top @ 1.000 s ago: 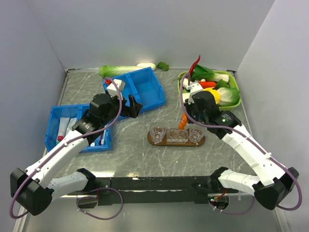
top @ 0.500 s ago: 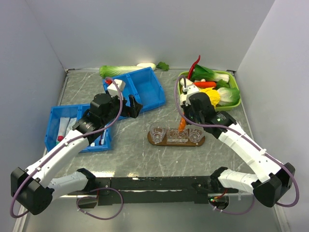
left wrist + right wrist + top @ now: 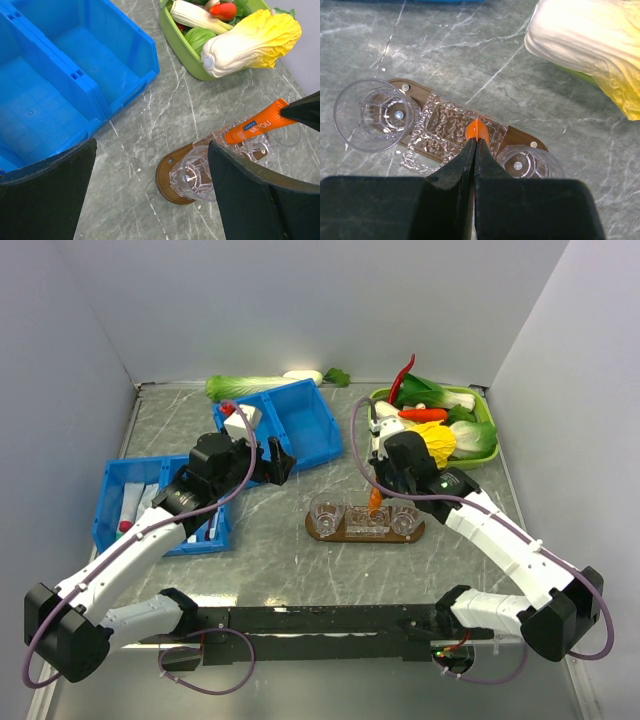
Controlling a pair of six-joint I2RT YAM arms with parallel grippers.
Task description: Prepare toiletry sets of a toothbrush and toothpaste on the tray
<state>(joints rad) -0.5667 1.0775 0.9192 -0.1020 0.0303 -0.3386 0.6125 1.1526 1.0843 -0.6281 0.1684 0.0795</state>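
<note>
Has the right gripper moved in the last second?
Yes: the right gripper, holding the orange tube, shifted slightly left, away from the green tray, over the wooden tray.

The slim orange plastic tube (image 3: pixel 260 125) bears white capitals reading "BE YOU". Beside them is a small blue patch (image 3: pixel 249 126) with print too small to read.

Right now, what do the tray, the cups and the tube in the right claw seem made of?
The tray is likely wood: matte brown face, screws at both ends. The cups are clear, faceted and glossy; plastic or glass, I cannot tell. The tube in the right claw is probably smooth orange plastic with printed lettering.
</note>
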